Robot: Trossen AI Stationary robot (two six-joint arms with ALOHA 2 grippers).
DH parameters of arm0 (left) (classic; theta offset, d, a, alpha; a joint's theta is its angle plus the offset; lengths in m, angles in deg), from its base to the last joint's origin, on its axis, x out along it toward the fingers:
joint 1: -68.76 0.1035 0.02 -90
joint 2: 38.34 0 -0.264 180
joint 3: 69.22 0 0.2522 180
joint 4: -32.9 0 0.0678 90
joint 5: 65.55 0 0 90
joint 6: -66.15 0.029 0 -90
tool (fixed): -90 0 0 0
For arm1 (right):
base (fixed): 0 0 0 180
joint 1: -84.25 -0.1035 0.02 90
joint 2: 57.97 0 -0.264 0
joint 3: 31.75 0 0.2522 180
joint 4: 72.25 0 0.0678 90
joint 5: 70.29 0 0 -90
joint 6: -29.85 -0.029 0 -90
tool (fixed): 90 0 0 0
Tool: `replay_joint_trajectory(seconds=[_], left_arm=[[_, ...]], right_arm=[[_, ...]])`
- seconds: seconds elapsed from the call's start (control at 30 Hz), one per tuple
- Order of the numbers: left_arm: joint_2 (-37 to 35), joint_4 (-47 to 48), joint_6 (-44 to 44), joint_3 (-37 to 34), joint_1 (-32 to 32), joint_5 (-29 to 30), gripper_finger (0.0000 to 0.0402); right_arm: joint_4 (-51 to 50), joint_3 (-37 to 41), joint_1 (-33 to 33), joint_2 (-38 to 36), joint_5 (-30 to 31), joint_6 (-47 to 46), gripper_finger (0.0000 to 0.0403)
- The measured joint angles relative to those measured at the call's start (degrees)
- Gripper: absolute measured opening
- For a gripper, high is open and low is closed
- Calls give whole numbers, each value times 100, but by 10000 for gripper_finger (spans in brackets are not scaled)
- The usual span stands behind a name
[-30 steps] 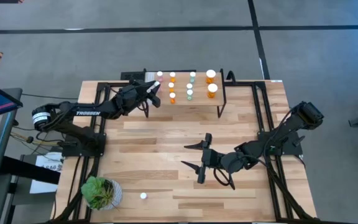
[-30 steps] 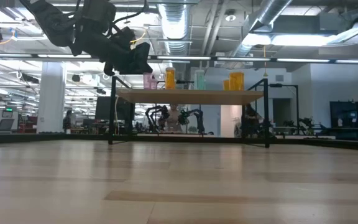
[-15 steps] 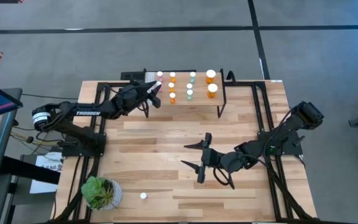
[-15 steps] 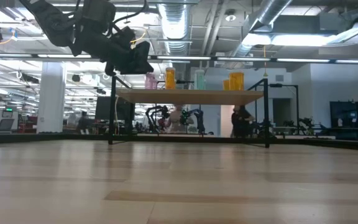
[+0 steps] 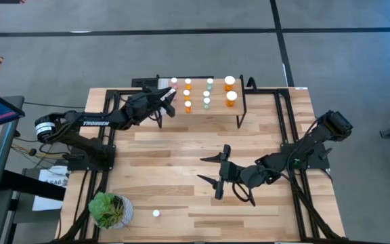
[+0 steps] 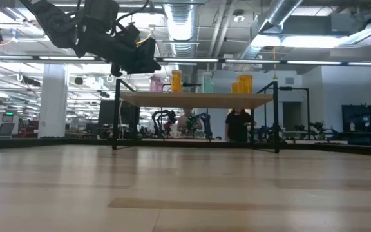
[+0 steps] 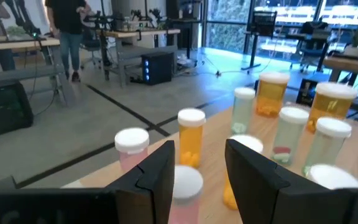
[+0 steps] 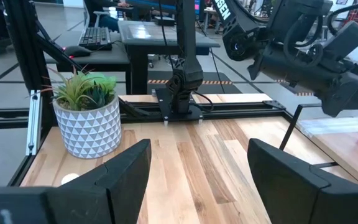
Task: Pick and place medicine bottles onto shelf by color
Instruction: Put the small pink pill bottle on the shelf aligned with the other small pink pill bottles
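Note:
The shelf [image 5: 217,111] stands at the table's far edge, with orange [image 5: 230,83], pale green [image 5: 210,83] and pink [image 5: 175,82] medicine bottles upright on it. My left gripper [image 5: 170,102] hovers open and level over the shelf's left end. A pink bottle [image 7: 184,190] stands just ahead of its fingertips, beside one finger; nothing is gripped between them. My right gripper [image 5: 207,169] waits open above the middle of the table. One white-capped bottle [image 5: 156,213] stands alone on the table near its front edge.
A green potted plant [image 5: 110,209] sits at the table's near left corner, close to the lone bottle. Black frame rails run along both table sides. The shelf's thin black legs [image 6: 115,122] stand on the tabletop. People move in the room behind.

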Motion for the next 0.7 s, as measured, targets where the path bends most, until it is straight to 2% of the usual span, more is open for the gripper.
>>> replay_joint_trajectory(seconds=[0.23,0.43,0.57,0.7], left_arm=[[-139,-95,129,0,-27,-81,129],[-1163,170,572,0,-454,-53,129],[-2187,788,588,2,-1079,-157,129],[-3057,1906,607,4,-2178,-650,129]], right_arm=[[-58,0,0,0,0,4,290],[-135,0,0,0,0,4,290],[-133,0,0,0,0,2,290],[-133,0,-7,0,0,4,290]])
